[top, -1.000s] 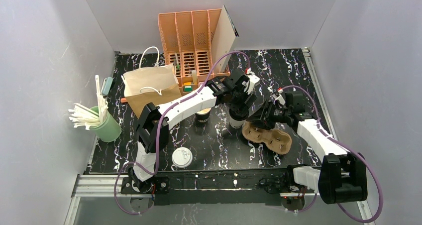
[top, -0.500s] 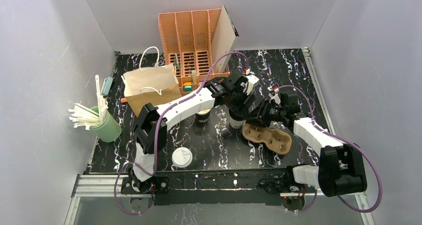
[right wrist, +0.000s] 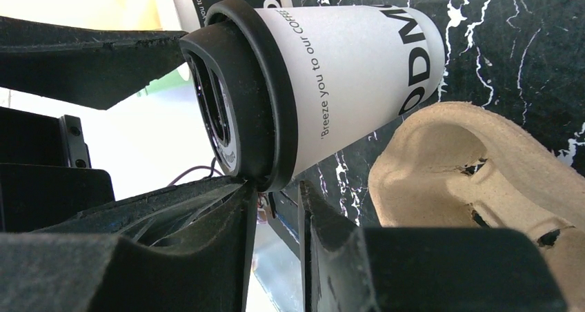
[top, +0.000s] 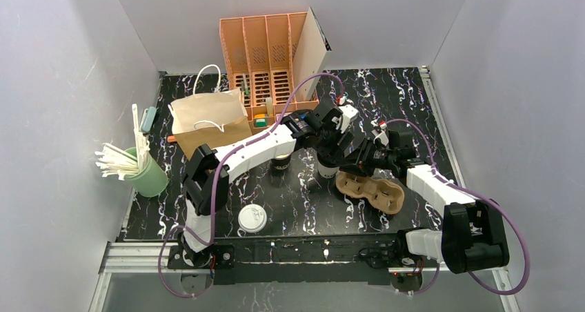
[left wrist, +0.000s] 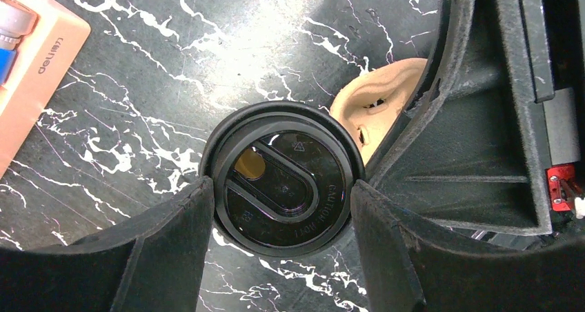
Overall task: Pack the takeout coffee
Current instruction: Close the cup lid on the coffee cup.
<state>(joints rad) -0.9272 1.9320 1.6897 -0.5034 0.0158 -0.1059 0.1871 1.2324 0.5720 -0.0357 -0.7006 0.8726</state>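
The white cup (right wrist: 359, 70), capped with its black lid (left wrist: 279, 177), stands on the table (left wrist: 138, 84) just beside the cardboard carrier (right wrist: 476, 160). The left gripper (left wrist: 281, 191) clasps the lid from both sides. The right gripper (right wrist: 276, 205), jaws narrowly apart, meets the lid's rim; whether it pinches cannot be told.

The right gripper (top: 352, 160) has slid toward nine o'clock, close beside the white cup (top: 327, 168). Its jaws have narrowed. The left gripper (top: 331, 148) edged slightly toward ten o'clock
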